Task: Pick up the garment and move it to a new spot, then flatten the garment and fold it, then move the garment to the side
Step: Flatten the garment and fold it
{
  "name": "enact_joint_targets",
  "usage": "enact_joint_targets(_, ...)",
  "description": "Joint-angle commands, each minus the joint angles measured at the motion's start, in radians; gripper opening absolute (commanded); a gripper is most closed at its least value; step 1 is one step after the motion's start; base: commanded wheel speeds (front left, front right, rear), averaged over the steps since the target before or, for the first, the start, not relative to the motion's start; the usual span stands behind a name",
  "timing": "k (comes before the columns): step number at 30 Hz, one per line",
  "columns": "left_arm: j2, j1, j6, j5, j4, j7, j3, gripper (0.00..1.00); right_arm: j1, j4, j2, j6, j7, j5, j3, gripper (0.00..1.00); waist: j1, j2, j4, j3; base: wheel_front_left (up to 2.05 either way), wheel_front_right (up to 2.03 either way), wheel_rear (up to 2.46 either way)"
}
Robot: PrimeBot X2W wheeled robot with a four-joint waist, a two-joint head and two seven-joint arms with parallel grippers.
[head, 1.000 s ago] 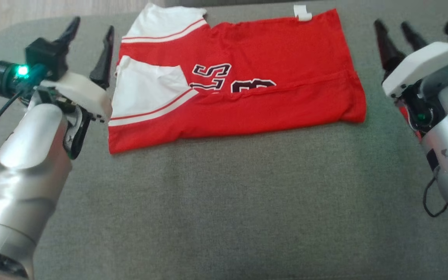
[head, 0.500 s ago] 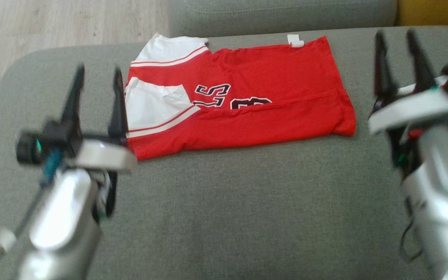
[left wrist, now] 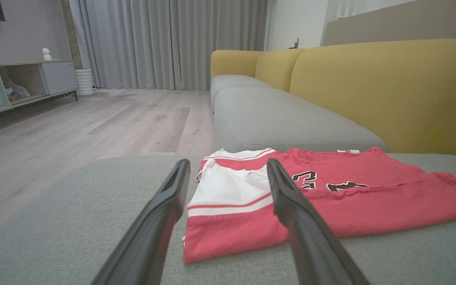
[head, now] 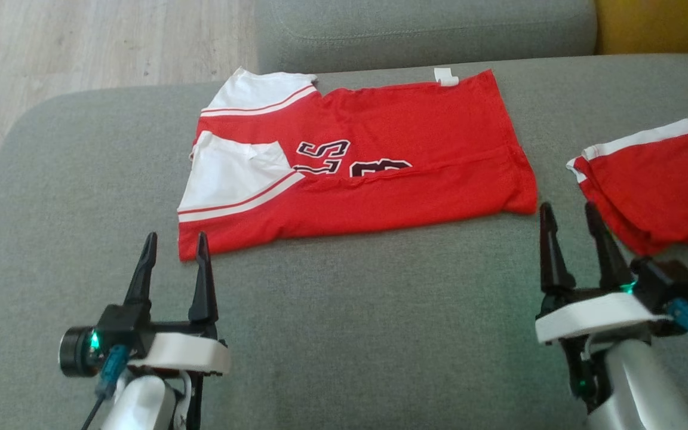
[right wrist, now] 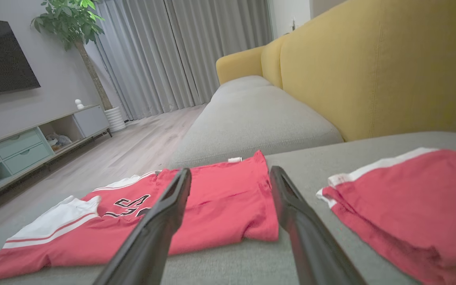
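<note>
Folded red garment (head: 380, 155) w/ white sleeves & dark lettering lay flat on the grey sofa seat (head: 344, 334), toward the far side, centre-left. A small white tag (head: 445, 76) stuck out at its far right corner.

L hand (head: 177, 237) sat at the near left of the seat. Its fingers were spread wide w/ nothing between them, and the tips were just short of the garment's near left corner, not touching it.

R hand (head: 567, 206) sat at the near right, also wide open & empty. Its tips were close to the garment's near right corner but apart from it.

A 2nd red piece (head: 654, 179) w/ white trim lay on the seat at far right, separate from the garment, just beyond the R hand.

A yellow backrest (left wrist: 370, 87) ran along the seat's right side, and there was wood floor (head: 81, 48) at far left.
</note>
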Motion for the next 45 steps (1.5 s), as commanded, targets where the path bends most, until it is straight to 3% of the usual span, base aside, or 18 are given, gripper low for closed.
enact_joint_targets(1,0.009,-0.051,-0.013,0.020,-0.016,-0.005,0.046,1.00,-0.033,-0.048,0.008,-0.001,-0.009,0.014,0.030,1.00,0.0002,0.0000,-0.006,0.012,0.00,0.00,0.00)
enact_joint_targets(9,0.018,-0.148,-0.046,0.035,0.198,0.043,0.033,1.00,-0.061,-0.071,0.008,-0.001,-0.009,0.033,0.054,1.00,0.0002,0.0000,-0.026,0.075,0.00,0.00,0.00)
enact_joint_targets(23,0.041,-0.370,-0.051,0.013,0.525,0.107,0.055,1.00,-0.094,-0.090,0.008,-0.001,-0.009,0.052,0.060,1.00,0.0002,0.0000,-0.054,0.188,0.00,0.00,0.00)
enact_joint_targets(26,0.037,-0.398,-0.073,0.010,0.596,0.152,0.039,1.00,-0.102,-0.095,0.008,-0.001,-0.009,0.065,0.059,1.00,0.0002,0.0000,-0.057,0.198,0.00,0.00,0.00)
enact_joint_targets(27,0.034,-0.405,-0.089,0.009,0.616,0.170,0.031,0.92,-0.104,-0.097,0.008,-0.001,-0.009,0.070,0.058,1.00,0.0002,0.0000,-0.058,0.199,0.00,0.00,0.00)
enact_joint_targets(28,0.031,-0.410,-0.102,0.004,0.633,0.184,0.027,0.09,-0.105,-0.097,0.008,-0.001,-0.009,0.075,0.058,1.00,0.0002,0.0000,-0.058,0.199,0.00,0.00,0.00)
enact_joint_targets(29,0.029,-0.414,-0.113,0.003,0.648,0.193,0.021,0.00,-0.105,-0.096,0.008,-0.001,-0.009,0.078,0.060,1.00,0.0002,0.0000,-0.058,0.197,0.00,0.00,0.00)
enact_joint_targets(31,0.029,-0.418,-0.128,0.003,0.668,0.192,0.013,0.00,-0.106,-0.092,0.008,-0.001,-0.009,0.083,0.065,1.00,0.0002,0.0000,-0.057,0.191,0.00,0.00,0.00)
enact_joint_targets(37,0.021,-0.434,-0.114,0.003,0.660,0.066,0.018,0.00,-0.111,-0.033,0.008,-0.001,-0.009,0.083,0.063,1.00,0.0002,0.0000,-0.043,0.158,0.00,0.00,0.00)
enact_joint_targets(41,0.015,-0.451,-0.119,0.012,0.589,0.008,0.018,0.00,-0.172,0.109,0.009,-0.001,0.046,0.124,0.021,1.00,0.0002,0.0000,-0.030,0.147,0.00,0.00,0.00)
enact_joint_targets(45,0.008,-0.453,-0.119,0.035,0.486,-0.004,0.015,0.00,-0.273,0.264,0.009,-0.001,0.113,0.081,-0.042,1.00,0.0002,0.0000,-0.014,0.149,0.00,0.00,0.00)
